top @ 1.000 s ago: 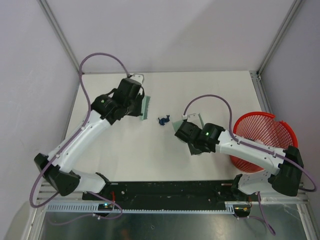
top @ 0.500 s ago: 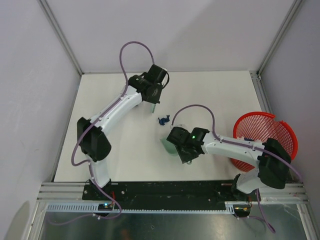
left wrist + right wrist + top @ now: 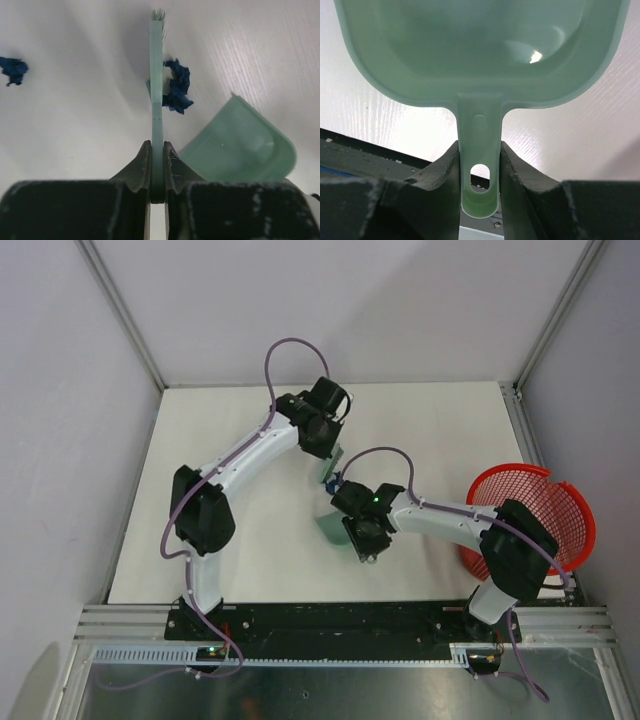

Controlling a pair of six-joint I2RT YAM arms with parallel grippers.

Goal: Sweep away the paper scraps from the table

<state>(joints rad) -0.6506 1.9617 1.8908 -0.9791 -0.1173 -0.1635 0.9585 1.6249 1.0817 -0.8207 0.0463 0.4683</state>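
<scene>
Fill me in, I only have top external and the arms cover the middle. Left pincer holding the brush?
Observer: Yes. The left pincer is shut on the brush, held edge-on.
Operator: Scraps near it?
Observer: One paper scrap lies right beside the brush, on the dustpan side; a second scrap lies apart on the other side.
Operator: Pan loaded?
Observer: No. The right pincer grips its handle; the pan area in view holds nothing.
</scene>
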